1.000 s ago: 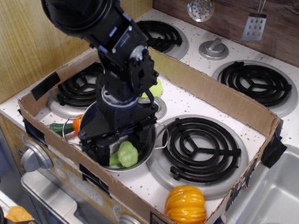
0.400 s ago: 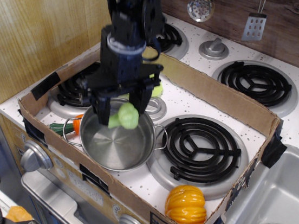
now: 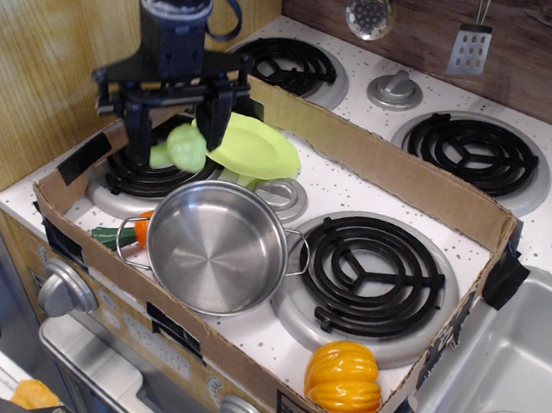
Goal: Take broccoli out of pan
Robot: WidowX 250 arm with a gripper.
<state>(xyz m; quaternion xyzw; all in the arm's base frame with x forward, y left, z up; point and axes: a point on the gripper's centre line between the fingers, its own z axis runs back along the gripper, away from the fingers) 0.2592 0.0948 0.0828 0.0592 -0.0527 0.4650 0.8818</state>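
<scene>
In the upper left of the frame the end effector (image 3: 176,136) pinched the broccoli (image 3: 182,147) between its 2 fingers, held above the left burner (image 3: 134,174) and clear of the pan (image 3: 217,246). To its right lay the lime plate (image 3: 251,146). Lowering it steadily onto bare surface before releasing, well short of the cardboard wall (image 3: 92,149), would probably suit best.
</scene>
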